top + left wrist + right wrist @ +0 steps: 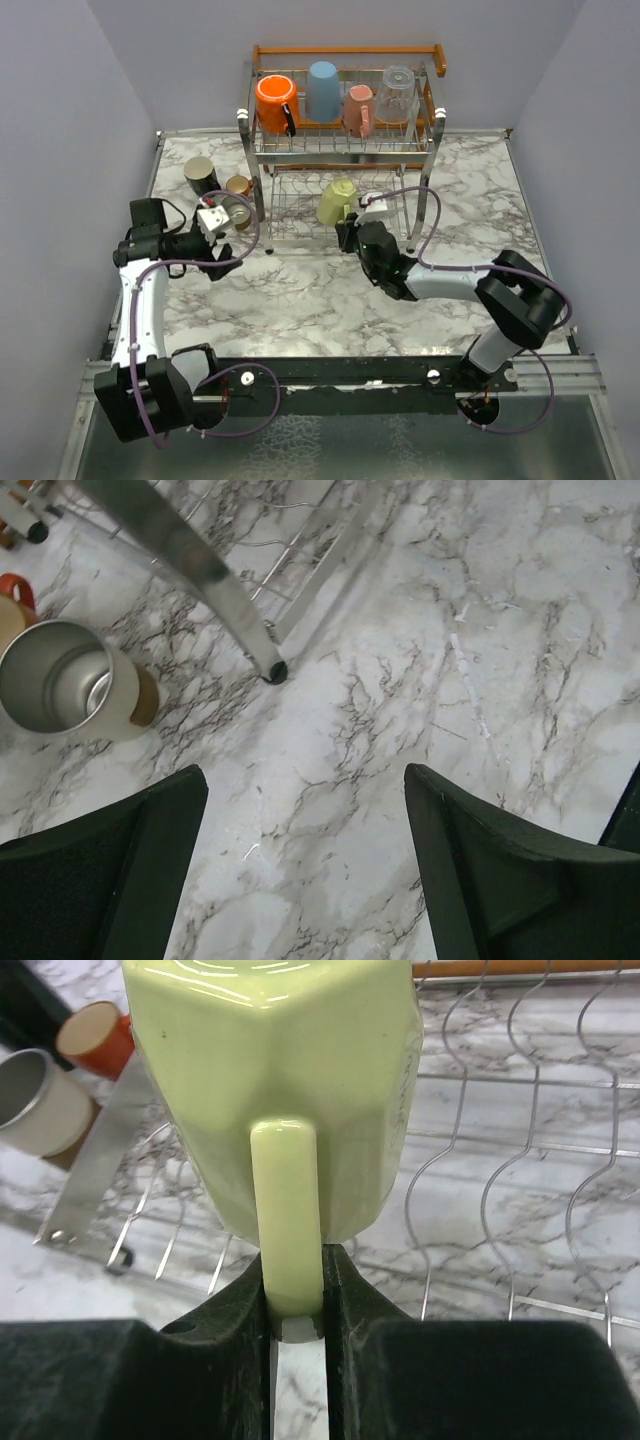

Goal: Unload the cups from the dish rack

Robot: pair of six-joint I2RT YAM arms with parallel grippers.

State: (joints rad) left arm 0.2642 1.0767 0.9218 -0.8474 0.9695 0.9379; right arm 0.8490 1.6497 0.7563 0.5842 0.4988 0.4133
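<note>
The dish rack [345, 49] stands at the back of the table. Its top tier holds a bright orange mug [273, 103], a light blue cup [322, 90], a pink mug [358, 110] and a clear glass [397, 95]. At the front of the lower tier my right gripper [295, 1260] is shut on the handle of a pale yellow mug [290, 1060], which is tilted with its base toward the camera. My left gripper [305, 775] hangs open over bare marble, left of the rack, beside a tan cup [70, 685] with a steel inside.
A dark cup [200, 175], a small orange-red cup [238, 186] and the tan cup [237, 212] stand on the marble table [300, 290] left of the rack. A steel rack leg [200, 570] comes down just ahead of the left fingers.
</note>
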